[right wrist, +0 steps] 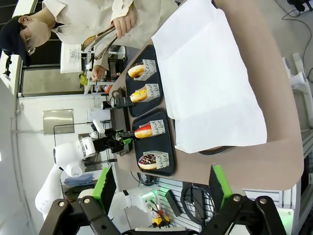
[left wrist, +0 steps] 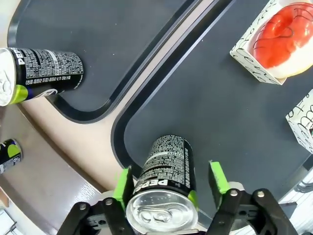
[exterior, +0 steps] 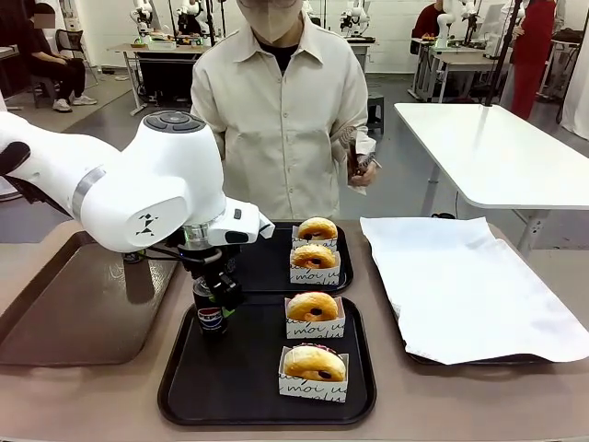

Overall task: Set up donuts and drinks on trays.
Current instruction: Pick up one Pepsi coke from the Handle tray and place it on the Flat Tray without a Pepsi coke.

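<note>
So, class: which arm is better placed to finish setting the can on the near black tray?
The left. Its gripper already straddles the can standing on the near tray. The right gripper hangs open, away from the trays.

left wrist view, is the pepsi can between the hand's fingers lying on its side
No, the Pepsi can stands upright on the near black tray, silver top facing the camera, between the left hand's open green-padded fingers.

A robotics lab; more work tables (exterior: 170, 48) with mounted robot arms (exterior: 354, 17) stand at twelve o'clock on a bare grey floor (exterior: 405, 138); a seated person (exterior: 51, 64) at ten.
</note>
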`<state>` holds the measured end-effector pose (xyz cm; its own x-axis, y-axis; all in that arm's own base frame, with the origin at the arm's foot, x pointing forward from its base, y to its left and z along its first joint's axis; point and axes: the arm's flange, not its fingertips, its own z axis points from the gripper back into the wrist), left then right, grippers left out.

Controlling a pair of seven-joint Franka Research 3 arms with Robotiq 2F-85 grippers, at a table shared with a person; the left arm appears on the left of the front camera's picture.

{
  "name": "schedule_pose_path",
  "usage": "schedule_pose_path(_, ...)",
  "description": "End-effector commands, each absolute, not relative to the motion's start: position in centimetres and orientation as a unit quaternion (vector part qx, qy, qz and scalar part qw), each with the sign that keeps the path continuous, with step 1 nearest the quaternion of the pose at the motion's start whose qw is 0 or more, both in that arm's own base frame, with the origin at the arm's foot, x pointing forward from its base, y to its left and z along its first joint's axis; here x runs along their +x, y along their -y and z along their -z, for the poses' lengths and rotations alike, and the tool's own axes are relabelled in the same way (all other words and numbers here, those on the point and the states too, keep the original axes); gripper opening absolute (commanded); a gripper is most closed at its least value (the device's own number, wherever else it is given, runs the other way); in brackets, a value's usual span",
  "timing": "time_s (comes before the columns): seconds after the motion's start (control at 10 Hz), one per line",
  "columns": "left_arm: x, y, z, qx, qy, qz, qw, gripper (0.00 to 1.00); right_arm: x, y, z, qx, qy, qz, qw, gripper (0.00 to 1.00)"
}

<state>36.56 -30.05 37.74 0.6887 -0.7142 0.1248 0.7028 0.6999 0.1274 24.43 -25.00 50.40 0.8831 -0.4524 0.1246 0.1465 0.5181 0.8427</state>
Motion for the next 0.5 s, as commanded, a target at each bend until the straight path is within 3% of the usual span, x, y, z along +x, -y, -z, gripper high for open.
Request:
schedule_pose_path(0.0, 36.9, 30.2, -38.3, 0.037, 0.085, 0.377, 0.922, 1.0, 24.5, 25.0, -50.4, 0.467, 0.177, 0.167, 0.85, 1.0)
schedule_pose_path(0.4, 37.7, 28.5, -42.8, 0.007, 0.073, 0.297, 0.952, 1.0, 24.5, 25.0, -50.4, 0.467, 0.177, 0.167, 0.85, 1.0)
